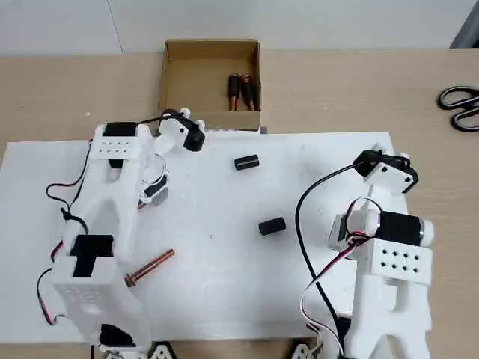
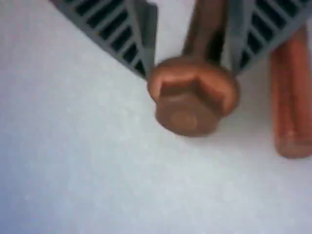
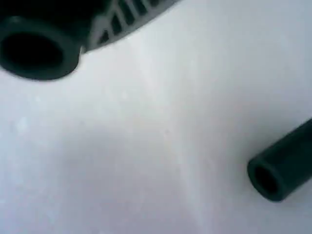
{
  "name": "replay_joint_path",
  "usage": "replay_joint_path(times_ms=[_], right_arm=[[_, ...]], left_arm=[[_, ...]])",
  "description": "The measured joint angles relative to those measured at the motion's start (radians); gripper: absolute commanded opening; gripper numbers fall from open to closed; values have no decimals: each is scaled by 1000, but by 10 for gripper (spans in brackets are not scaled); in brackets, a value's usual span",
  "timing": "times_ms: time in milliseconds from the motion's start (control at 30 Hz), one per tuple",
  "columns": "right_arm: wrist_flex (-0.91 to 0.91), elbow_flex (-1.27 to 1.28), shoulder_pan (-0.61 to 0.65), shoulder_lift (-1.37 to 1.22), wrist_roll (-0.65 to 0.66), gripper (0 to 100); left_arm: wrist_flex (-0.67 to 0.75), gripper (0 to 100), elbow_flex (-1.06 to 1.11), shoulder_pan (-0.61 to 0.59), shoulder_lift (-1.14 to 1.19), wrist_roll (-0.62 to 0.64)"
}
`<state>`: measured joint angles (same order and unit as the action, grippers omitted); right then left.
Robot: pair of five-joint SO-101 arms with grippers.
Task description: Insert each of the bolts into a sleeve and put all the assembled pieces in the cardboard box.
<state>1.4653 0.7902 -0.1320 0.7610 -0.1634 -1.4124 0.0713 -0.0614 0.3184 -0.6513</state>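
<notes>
Nearest the arm bases, a loose copper bolt (image 1: 150, 267) is seen lying flat on the white sheet (image 1: 224, 299), just beside the left arm. Farther in, the near sleeve (image 1: 272, 226) lies mid-sheet, apart from the right gripper (image 1: 340, 232). Whether the right gripper is apart or together cannot be told. In its wrist view a black sleeve end (image 3: 34, 46), bore open to the camera, is seen clear of it. Another sleeve (image 3: 280, 168) lies flat on the sheet well apart; which of the sleeves it is cannot be told.

The left gripper (image 2: 191, 68) is open around a bolt (image 2: 192, 102). The shank lies between the grey ribbed fingers (image 2: 117, 34) just behind the hex head, which is turned toward the camera. A second bolt (image 2: 292, 97) is noted just beside it on the sheet.

Beyond, the far sleeve (image 1: 246, 162) lies near the sheet's far edge. At that edge stands the cardboard box (image 1: 174, 75), with two assembled pieces (image 1: 241, 91) laid side by side inside. Scissors (image 1: 460, 105) are noted on the bare table (image 1: 337, 90), far right.
</notes>
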Motion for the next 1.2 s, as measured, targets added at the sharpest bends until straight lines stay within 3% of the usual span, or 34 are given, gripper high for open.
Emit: replay_joint_path(times_ms=[300, 767, 1067, 1200], right_arm=[[0, 0, 0, 0, 0, 2], [0, 0, 0, 0, 0, 2], [32, -31, 11, 0, 2, 2], [112, -137, 74, 0, 2, 2]], left_arm=[[31, 24, -21, 8, 107, -5], [2, 5, -18, 9, 83, 0], [-109, 6, -11, 63, -273, 2], [-169, 6, -11, 110, -471, 72]])
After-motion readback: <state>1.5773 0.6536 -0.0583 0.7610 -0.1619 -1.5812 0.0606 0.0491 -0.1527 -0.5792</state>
